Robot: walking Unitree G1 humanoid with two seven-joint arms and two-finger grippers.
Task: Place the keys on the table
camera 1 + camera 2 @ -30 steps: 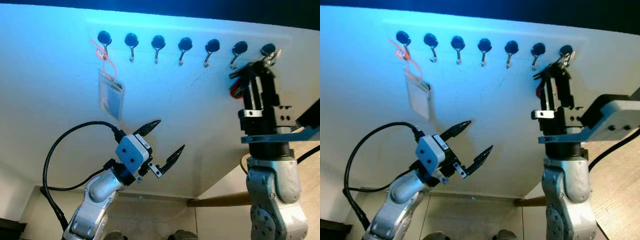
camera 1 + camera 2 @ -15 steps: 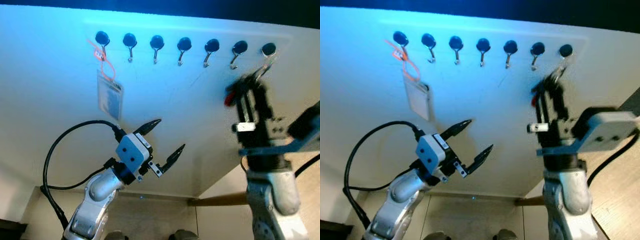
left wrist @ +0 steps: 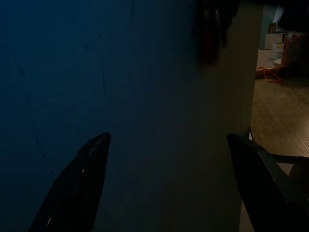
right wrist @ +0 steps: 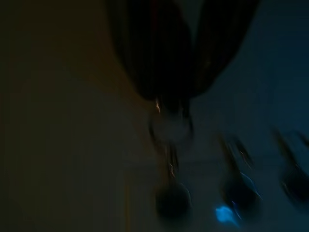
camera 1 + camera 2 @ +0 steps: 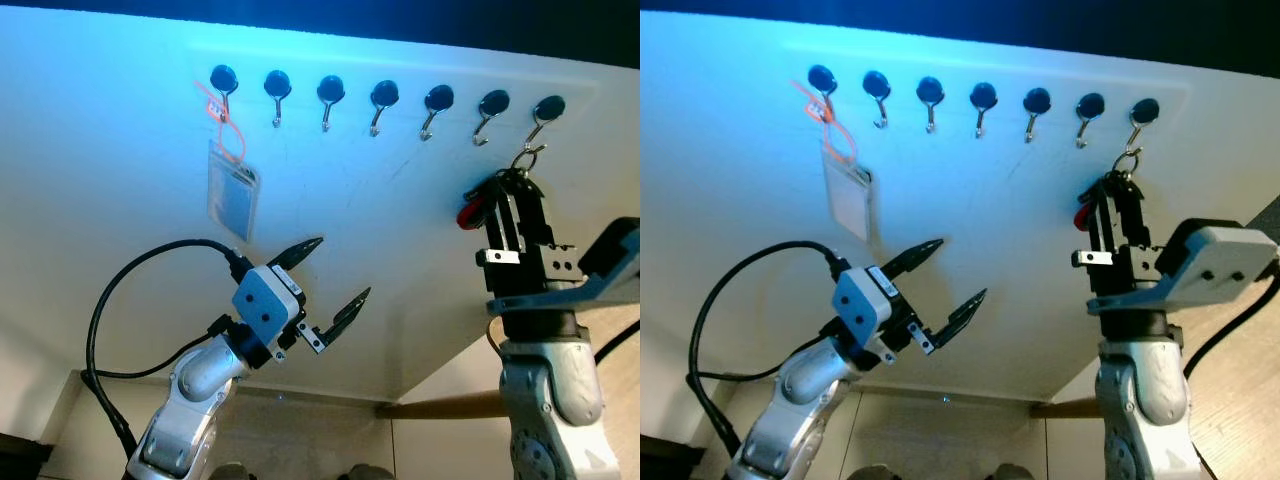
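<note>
Right gripper [image 5: 508, 192] pinches the keys [image 5: 478, 208], which hang straight down just below the rightmost hook [image 5: 541, 115], ring [image 5: 527, 155] near its tip. Left gripper [image 5: 333, 277], fingers spread, idles well left and lower.

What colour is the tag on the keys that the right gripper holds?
Red. The tag on the keys in the right gripper shows best in the left eye view.

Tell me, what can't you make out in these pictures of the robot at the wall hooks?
- Keys: the right gripper covers them in the head views; whether they are off the last hook is unclear.
- Right wrist view: dark and blurred.
- Badge: print too small to read.
- Left wrist view: wall in shadow beyond the open left gripper.
</note>
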